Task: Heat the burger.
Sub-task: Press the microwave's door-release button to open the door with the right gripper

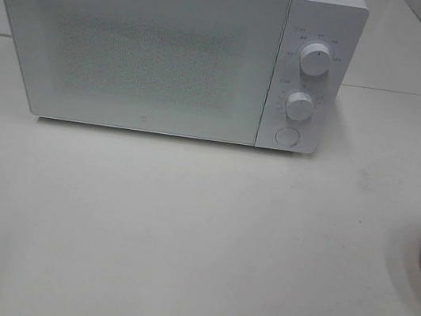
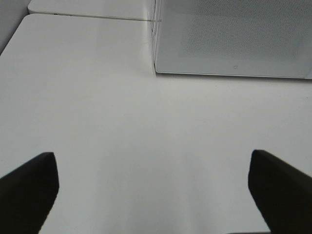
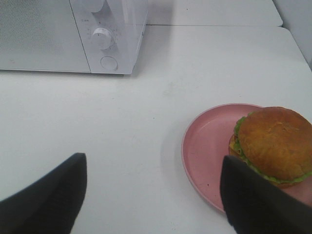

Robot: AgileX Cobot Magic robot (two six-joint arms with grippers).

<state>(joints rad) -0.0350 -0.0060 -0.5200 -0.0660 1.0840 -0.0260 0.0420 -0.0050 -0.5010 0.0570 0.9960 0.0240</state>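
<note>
Presently: burger (image 3: 275, 144), one, on pink plate (image 3: 207, 146), well right of the microwave (image 1: 172, 48), whose door is shut and likely needs opening first. Left gripper (image 2: 152, 165): spread wide, empty, over bare table (image 1: 181, 242). Right gripper (image 3: 153, 165): spread, empty, near the plate.

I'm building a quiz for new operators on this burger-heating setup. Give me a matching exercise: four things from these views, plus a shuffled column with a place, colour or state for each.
Things:
1. burger
2. microwave door
3. left gripper
4. plate

Descriptions:
a. shut
b. pink
c. open, above the table
d. sitting on the plate

Pairs: 1-d, 2-a, 3-c, 4-b.
</note>
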